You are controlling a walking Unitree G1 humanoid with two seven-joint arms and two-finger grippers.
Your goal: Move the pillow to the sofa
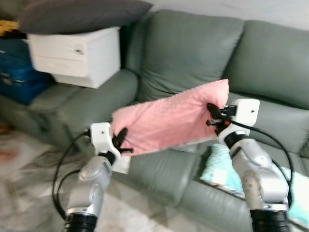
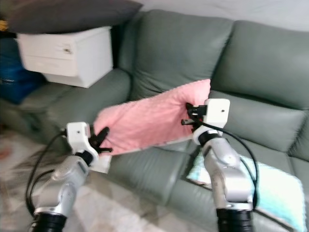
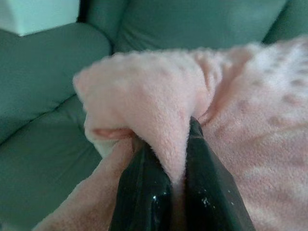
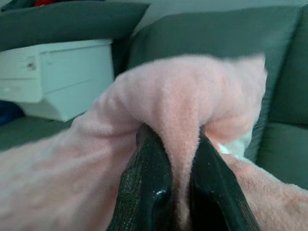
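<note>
Two tools carry the pink pillow [image 1: 169,121] in the air just above the sofa [image 1: 193,53] seat: the left tool [image 1: 121,141] and right tool [image 1: 213,115] each pinch an end, keeping it stretched at a tilt, its right end higher, for lowering.

A dark cushion [image 1: 82,14] and blue box [image 1: 17,72] are cut off.

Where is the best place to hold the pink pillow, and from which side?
Pinch the pink pillow at its two short ends, each from its own side, as the left hand and right hand do now: it is long and soft.
</note>
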